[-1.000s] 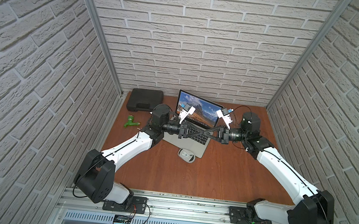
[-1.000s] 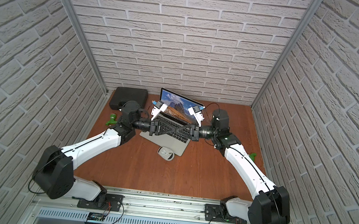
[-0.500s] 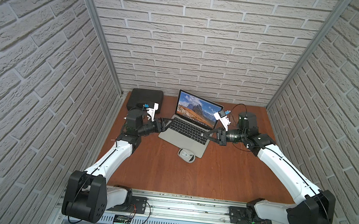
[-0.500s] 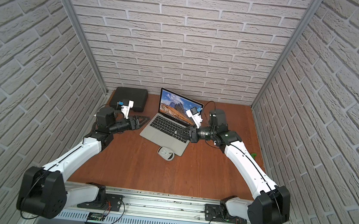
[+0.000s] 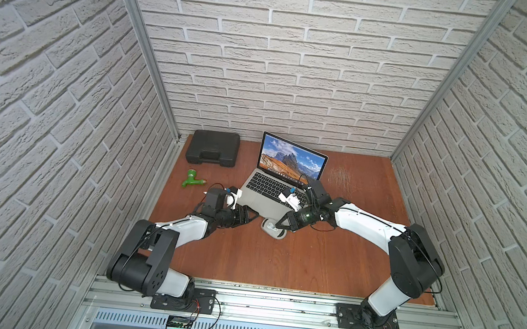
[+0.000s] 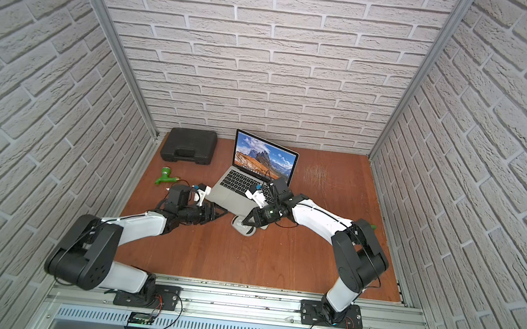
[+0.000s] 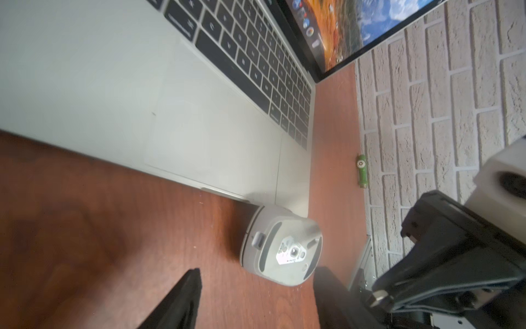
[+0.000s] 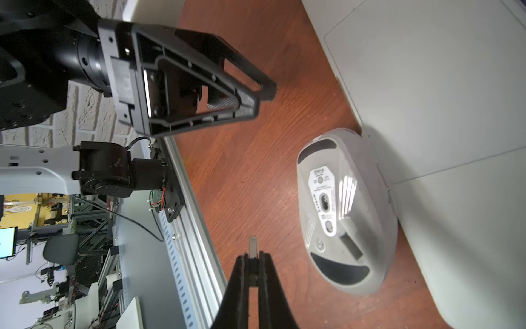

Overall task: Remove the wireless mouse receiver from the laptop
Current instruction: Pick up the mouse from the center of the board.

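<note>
Since the earlier frame, both arms had swung to the 6 o'clock side of the laptop [image 5: 262, 201], flanking the upturned mouse [image 8: 347, 210]. The left gripper [image 8: 264, 98] stood with jaws apart, empty. The right gripper [image 8: 252, 257] was clamped on the wireless mouse receiver [image 8: 252, 245], which was unplugged.

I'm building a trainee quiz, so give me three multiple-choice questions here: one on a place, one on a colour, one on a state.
1. Where is the mouse? A on the laptop keys; B on the table by the laptop; C under the laptop.
2. The tap-shaped part beside the laptop is: A red; B green; C blue.
3. The right gripper is: A open; B shut on the mouse; C shut on the wireless mouse receiver.
Answers: B, it lies underside up on the wood; B, green in both top views; C, the plug's metal end shows between its closed jaws.
</note>
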Robot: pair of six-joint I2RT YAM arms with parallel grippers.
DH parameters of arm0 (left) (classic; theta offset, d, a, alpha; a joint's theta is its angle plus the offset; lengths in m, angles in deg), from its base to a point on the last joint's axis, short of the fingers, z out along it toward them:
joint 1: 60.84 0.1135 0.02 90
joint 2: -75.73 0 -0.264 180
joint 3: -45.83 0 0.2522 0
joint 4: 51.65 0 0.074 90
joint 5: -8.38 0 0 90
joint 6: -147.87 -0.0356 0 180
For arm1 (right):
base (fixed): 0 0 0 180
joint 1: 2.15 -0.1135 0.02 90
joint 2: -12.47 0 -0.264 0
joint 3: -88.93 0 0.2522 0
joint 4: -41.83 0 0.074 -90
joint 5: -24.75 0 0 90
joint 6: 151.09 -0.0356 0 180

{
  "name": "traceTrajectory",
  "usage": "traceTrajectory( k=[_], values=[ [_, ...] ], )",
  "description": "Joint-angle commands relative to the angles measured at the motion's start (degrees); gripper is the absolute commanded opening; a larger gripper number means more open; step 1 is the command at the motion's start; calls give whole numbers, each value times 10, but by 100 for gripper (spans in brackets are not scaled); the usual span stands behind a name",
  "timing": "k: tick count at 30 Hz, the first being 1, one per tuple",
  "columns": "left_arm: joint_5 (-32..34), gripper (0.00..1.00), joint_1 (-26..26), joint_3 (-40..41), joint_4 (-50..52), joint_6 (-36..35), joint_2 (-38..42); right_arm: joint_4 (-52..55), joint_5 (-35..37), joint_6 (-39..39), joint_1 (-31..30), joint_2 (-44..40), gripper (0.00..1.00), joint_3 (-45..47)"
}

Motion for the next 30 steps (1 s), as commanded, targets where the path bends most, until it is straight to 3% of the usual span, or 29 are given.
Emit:
traceTrajectory(
  k=[1,19,30],
  values=[
    [-23,68,-11,-10,-87,18,-46,-29,30,6,-6,2,2,6],
    [-44,69,-36,-31,-135,6,-141,-63,40,-12,-5,69,3,16],
    [-59,61,-53,-31,-156,23,-146,-81,47,-19,4,75,3,29]
  ],
)
